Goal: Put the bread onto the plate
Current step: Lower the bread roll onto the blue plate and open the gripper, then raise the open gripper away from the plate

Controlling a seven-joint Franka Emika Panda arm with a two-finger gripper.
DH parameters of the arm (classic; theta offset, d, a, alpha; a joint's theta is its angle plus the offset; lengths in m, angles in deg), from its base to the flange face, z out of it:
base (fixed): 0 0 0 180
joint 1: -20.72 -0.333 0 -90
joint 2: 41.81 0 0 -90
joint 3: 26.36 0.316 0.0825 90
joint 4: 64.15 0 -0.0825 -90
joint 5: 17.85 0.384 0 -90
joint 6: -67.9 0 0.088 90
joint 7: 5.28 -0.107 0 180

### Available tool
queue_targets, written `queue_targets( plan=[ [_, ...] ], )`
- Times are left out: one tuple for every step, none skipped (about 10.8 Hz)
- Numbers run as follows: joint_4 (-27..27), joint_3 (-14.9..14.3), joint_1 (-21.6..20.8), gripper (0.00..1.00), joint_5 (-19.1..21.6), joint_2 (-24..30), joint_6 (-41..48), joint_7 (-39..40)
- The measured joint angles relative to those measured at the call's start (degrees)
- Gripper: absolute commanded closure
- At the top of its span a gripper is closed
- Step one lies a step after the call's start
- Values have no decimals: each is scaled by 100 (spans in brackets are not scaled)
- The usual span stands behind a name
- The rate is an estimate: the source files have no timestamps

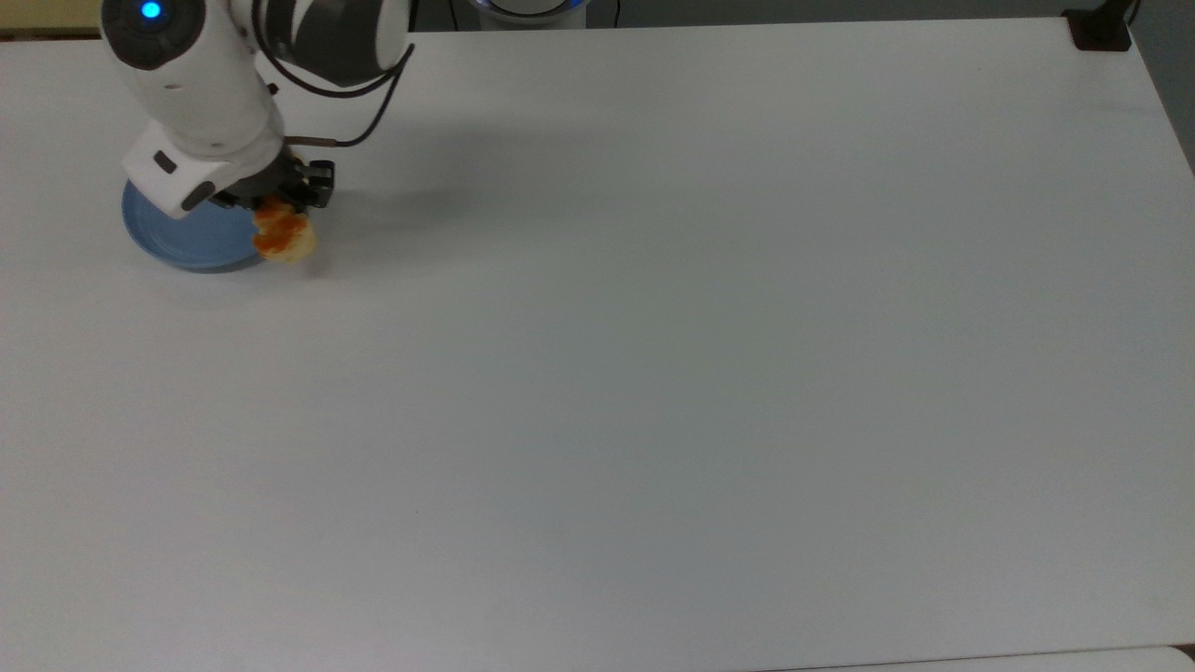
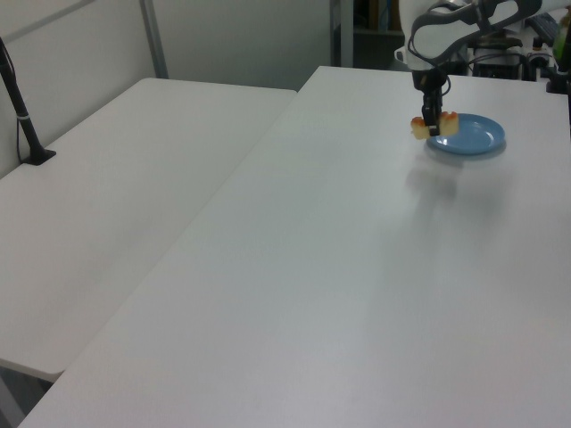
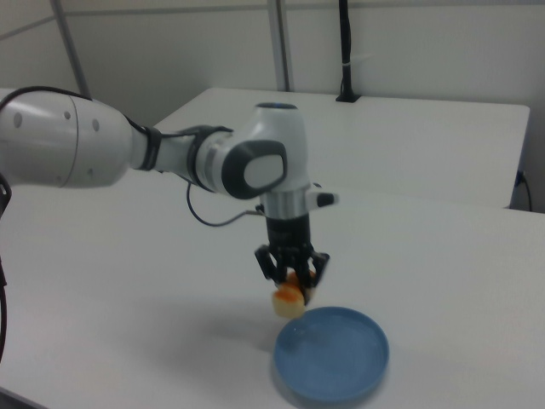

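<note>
My gripper is shut on the bread, a pale-tan bar with orange-red patches. The bread hangs in the air above the table. In the top view it overlaps the right edge of the light-blue plate, whose far half is hidden by the arm. In the left view the bread hangs at the left rim of the plate. In the right view it hangs just beyond the far left rim of the plate.
The white table stretches wide to the top view's right and front. A second white table stands at the left view's left. A black post rises from that table's far left; another black base shows at the top view's top right.
</note>
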Motion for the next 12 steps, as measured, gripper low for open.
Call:
queue_targets(
  plan=[
    [-150, -170, 23, 55, -63, -3, -190, 169],
    [-274, -282, 77, 38, -115, -6, -341, 317],
    [-348, -343, 144, 0, -135, -12, -420, 451],
    [-387, -372, 193, 0, -144, -16, -456, 535],
    [-405, -375, 233, 0, -146, -21, -490, 547],
    [-406, -377, 252, 0, -147, -23, -498, 547],
    [-402, -377, 260, 0, -147, -22, -498, 547],
    [-388, -376, 258, 0, -147, -9, -498, 540],
    [-351, -376, 242, 0, -147, 46, -498, 360],
    [-271, -352, 197, 0, -147, 170, -444, -11],
    [-148, -298, 95, 0, -147, 379, -249, -479],
    [-16, -197, -55, 0, -147, 663, 33, -980]
  ],
)
